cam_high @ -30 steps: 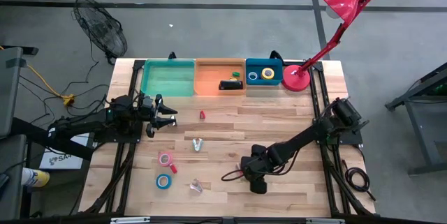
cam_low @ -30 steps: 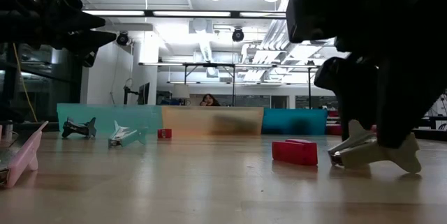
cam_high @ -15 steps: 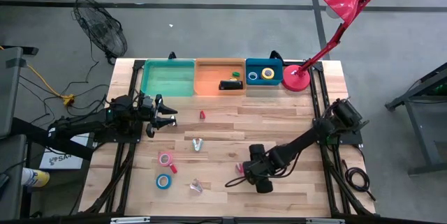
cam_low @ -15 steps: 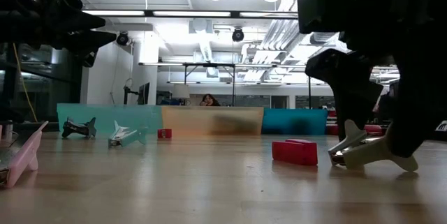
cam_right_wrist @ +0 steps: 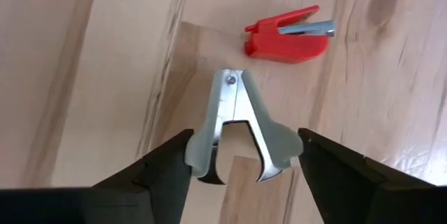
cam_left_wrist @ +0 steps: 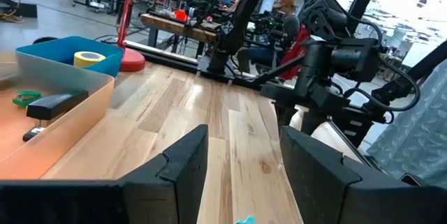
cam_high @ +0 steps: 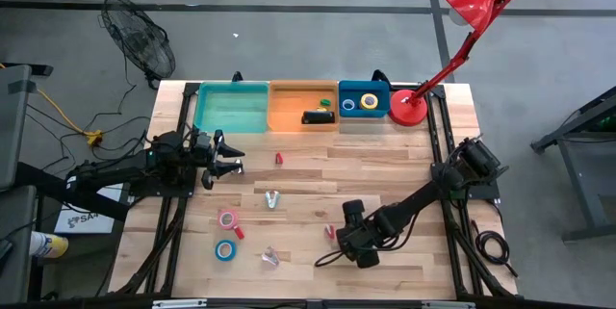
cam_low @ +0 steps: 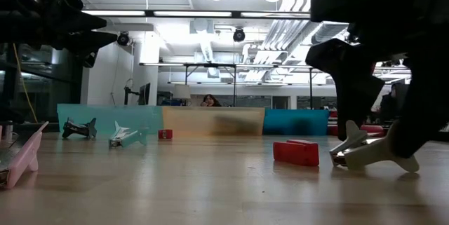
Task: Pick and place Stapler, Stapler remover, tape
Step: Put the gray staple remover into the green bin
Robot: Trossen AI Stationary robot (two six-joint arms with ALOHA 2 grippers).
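A pale grey stapler remover (cam_right_wrist: 241, 130) lies flat on the table with its claw end between the fingers of my open right gripper (cam_right_wrist: 244, 161), which points steeply down at it near the table's front (cam_high: 332, 251). A small red stapler (cam_right_wrist: 286, 37) lies just beyond the remover. A black stapler (cam_high: 316, 116) sits in the orange bin (cam_high: 289, 92). Yellow tape (cam_high: 370, 102) and blue tape (cam_high: 348, 105) are in the blue bin (cam_high: 364, 88). Pink tape (cam_high: 227, 218) and light blue tape (cam_high: 224, 249) lie on the table. My left gripper (cam_high: 223, 158) waits open at the left. My right gripper's fingers (cam_right_wrist: 167, 175) stand on either side of the remover's two side wings (cam_right_wrist: 199, 155), coming from above. Whether they touch the wings I cannot tell. The remover lies flat on the wood (cam_low: 375, 153).
A green bin (cam_high: 231, 107) stands beside the orange one at the far edge, and a red lamp's base (cam_high: 409, 107) stands at the far right. Two more removers (cam_high: 272, 198) (cam_high: 269, 258) and a small red piece (cam_high: 279, 158) lie mid-table.
My right gripper has rolled about its own pointing line above the stapler remover and shifted a little toward the table's right edge, so its fingers now stand on either side of the remover. The remover and red stapler have stayed where they were.
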